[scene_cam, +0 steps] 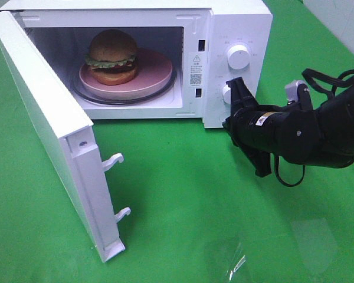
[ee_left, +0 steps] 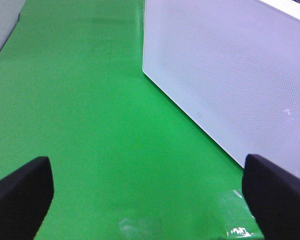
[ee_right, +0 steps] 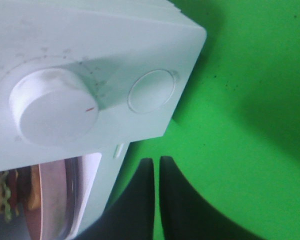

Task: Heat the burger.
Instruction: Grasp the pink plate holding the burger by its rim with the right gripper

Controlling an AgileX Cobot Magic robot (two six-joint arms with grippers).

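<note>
The burger (scene_cam: 112, 56), with a tan domed bun and green lettuce, sits on a round pink plate (scene_cam: 156, 73) inside the open microwave (scene_cam: 236, 17). My right gripper (scene_cam: 232, 84) is shut with nothing in it, right in front of the lower part of the control panel. The right wrist view shows its fingertips (ee_right: 146, 170) pressed together just below a white knob (ee_right: 52, 107) and a round button (ee_right: 151, 91), with a sliver of the burger (ee_right: 9, 197) at the edge. My left gripper (ee_left: 149, 200) is open and empty over the green cloth, beside the door's outer face (ee_left: 230, 75).
The microwave door (scene_cam: 47, 118) stands swung wide open to the left, with two latch hooks (scene_cam: 113, 160) on its edge. An upper knob (scene_cam: 238, 57) sits on the panel. Green cloth (scene_cam: 189, 194) covers the table.
</note>
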